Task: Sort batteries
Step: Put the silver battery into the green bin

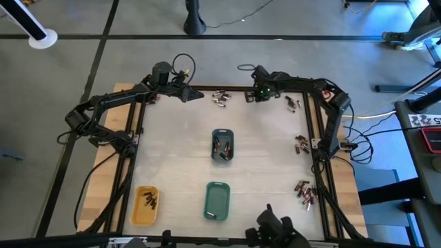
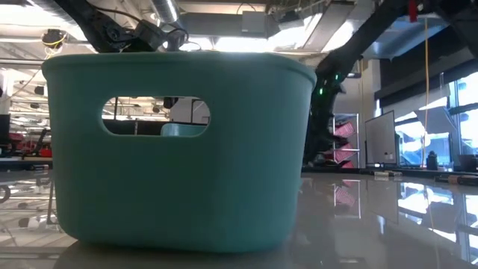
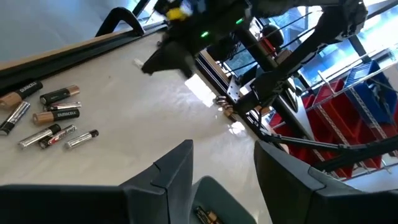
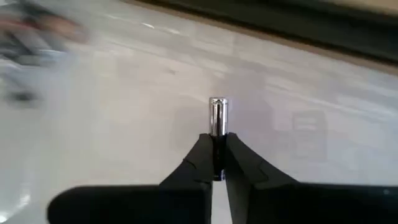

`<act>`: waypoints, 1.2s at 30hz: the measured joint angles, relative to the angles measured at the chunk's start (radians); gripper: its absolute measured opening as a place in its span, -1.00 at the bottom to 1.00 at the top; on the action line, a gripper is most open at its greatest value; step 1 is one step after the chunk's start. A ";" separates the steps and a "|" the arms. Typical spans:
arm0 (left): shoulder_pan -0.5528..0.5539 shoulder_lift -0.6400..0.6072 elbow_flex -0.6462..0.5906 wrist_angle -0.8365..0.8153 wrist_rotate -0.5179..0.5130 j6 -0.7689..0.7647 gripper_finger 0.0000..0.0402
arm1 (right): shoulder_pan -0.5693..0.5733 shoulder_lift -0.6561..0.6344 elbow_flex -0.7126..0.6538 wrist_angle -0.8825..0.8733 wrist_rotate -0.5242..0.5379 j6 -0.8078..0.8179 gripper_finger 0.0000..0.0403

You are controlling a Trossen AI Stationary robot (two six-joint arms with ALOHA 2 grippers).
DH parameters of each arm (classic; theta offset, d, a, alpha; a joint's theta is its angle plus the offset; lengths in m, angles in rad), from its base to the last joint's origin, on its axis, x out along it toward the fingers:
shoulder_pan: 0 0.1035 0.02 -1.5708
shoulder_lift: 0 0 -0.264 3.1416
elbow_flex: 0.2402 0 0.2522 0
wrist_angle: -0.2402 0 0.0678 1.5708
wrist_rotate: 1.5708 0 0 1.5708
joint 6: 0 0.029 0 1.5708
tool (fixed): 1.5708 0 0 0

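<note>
Small cylindrical batteries lie in a loose heap [image 1: 219, 98] at the table's far edge, also seen in the left wrist view [image 3: 50, 118], and in clusters along the right edge [image 1: 301, 143] [image 1: 304, 193]. My right gripper [image 4: 217, 138] hovers just right of the far heap [image 1: 249, 96], shut on one silvery battery [image 4: 218, 117]. My left gripper [image 3: 224, 174] stands open left of the heap [image 1: 189, 93] with nothing between its fingers. My right gripper pinches the silvery battery by its lower end [image 4: 217, 142] between the two fingertips. The battery lies along the fingers, and its free end [image 4: 218, 102] sticks out past them. The fingers slant steeply down from above, and the battery is lifted clear of the table.
A grey-blue tray [image 1: 222, 157] with batteries sits mid-table. A green tray [image 1: 217, 201] stands at the near edge and fills the low view [image 2: 179, 172]. A yellow tray [image 1: 145, 213] with batteries is near left. A black frame [image 1: 313, 124] rims the table.
</note>
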 joint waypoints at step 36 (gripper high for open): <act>-0.009 0.000 0.000 -0.192 -0.043 0.143 -0.21 | 0.981 -0.256 0.005 0.178 0.293 0.427 -0.92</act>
